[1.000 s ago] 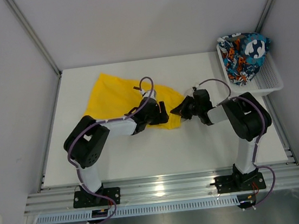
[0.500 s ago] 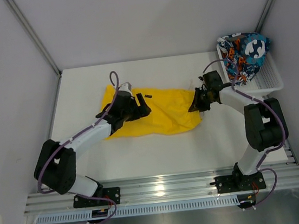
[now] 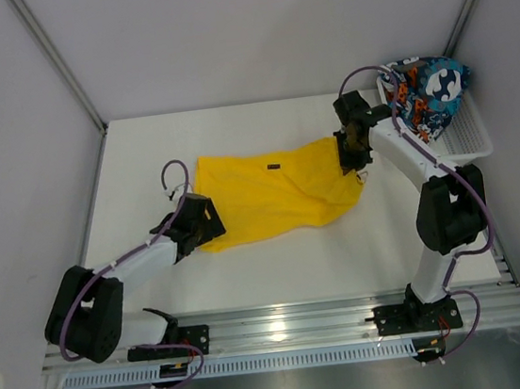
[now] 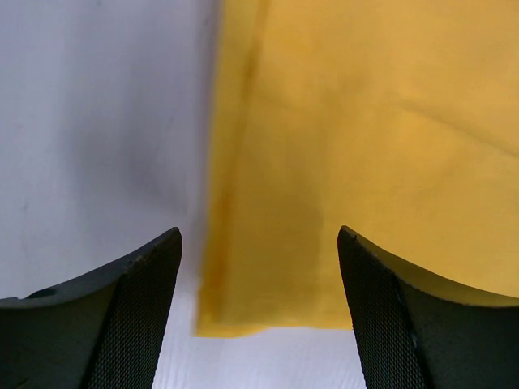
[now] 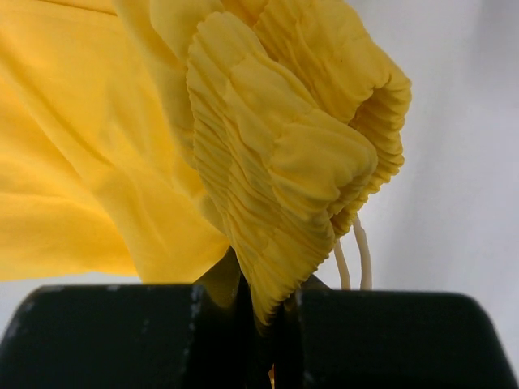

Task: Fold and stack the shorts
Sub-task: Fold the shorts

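While the yellow shorts point(image 3: 274, 193) lie spread on the tabletop point(image 3: 251, 271), the right hand point(image 5: 263, 304) clamps their waistband point(image 5: 284, 162) and the left hand point(image 4: 259, 233) hovers wide open over the left hem; we judge this limp, light cloth best gripped at its corners.

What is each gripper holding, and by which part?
Right gripper pinches the yellow shorts by the gathered waistband, beside the drawstring. Left gripper is open, holding nothing.

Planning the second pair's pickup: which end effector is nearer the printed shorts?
Right. The right end effector clamps the yellow shorts by the waistband, close to the printed shorts; the left end effector is at the yellow pair's far corner.
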Motion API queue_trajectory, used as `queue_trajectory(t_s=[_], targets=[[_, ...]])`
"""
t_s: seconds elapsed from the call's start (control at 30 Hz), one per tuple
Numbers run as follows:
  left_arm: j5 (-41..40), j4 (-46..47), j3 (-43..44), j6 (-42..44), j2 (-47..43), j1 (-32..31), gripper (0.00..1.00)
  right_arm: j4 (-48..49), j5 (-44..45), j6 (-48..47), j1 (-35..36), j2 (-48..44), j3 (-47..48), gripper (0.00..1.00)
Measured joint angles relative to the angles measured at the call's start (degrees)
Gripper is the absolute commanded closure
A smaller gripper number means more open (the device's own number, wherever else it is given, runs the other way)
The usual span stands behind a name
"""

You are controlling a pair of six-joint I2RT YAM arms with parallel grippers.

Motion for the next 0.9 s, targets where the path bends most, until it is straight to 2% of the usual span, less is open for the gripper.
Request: queue_trajectory(t_s=[0.2,0.3,0.63,0.9], targets=[[-2.54,-0.81,-2.67,0.02,-7.96,2.03,0.19,-5.44,7.04,-1.92,-0.42,1.36,5.44,1.0],[-2.69,-0.48,-2.73,0.07,-9.07,2.84,0.19,-7.19,8.66,-2.64,-0.46,1.86,6.8,1.0],[3.8,4.74,-0.92,-1.01,1.62,4.26,0.22,-11.78,12.59,-2.84,2.58,3.61,12.44,1.0],[6.84,9.35,0.96,-2.47,5.44,4.11,0.24,-17.44,19.54,-0.9,10.1,9.81,22.77,1.0]])
